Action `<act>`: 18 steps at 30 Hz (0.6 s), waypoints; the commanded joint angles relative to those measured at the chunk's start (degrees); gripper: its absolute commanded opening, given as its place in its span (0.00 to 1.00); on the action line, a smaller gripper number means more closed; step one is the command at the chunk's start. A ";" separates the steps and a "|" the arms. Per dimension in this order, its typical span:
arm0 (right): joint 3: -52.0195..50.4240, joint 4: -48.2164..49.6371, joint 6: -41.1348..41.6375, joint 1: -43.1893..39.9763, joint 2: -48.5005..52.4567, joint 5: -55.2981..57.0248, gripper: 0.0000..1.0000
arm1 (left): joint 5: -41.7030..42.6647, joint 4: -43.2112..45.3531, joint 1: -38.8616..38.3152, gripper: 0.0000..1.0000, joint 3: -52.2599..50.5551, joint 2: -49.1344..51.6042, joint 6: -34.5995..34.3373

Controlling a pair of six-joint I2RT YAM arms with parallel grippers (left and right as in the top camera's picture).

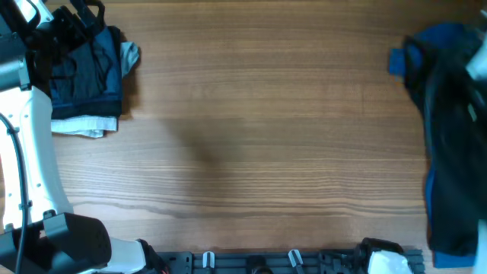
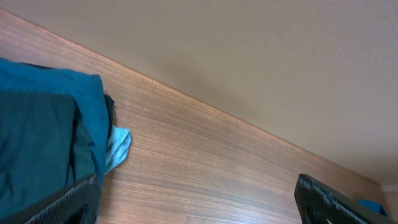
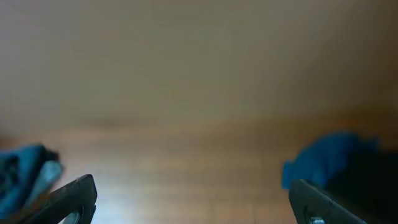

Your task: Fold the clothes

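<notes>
Here we see the brown wooden bench (image 1: 259, 129) with the clothes in two lots, well apart. At its far left corner lies a folded stack (image 1: 85, 76) of soft garments, dark navy on top, white cloth at the bottom and a scrap of pale grey poking out at the side. Along the right edge sprawls a loose heap (image 1: 450, 129) of rumpled cloth, near-black navy over mid blue, not folded. The left claw (image 2: 196, 202) hangs by the folded stack with its two black fingers (image 2: 73, 200) spread wide apart and empty; in the left wrist view the stack lies right at the left finger, though we cannot tell whether they touch. The right claw (image 3: 196, 200) moves high over the heap, its fingers likewise wide apart and empty; its view is blurred, with the heap showing blue to the right and the stack to the left.
</notes>
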 commanded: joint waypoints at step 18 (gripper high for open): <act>-53.59 22.36 1.03 7.93 -52.39 -2.47 1.00 | 0.11 0.17 -0.11 1.00 -0.33 0.31 -0.50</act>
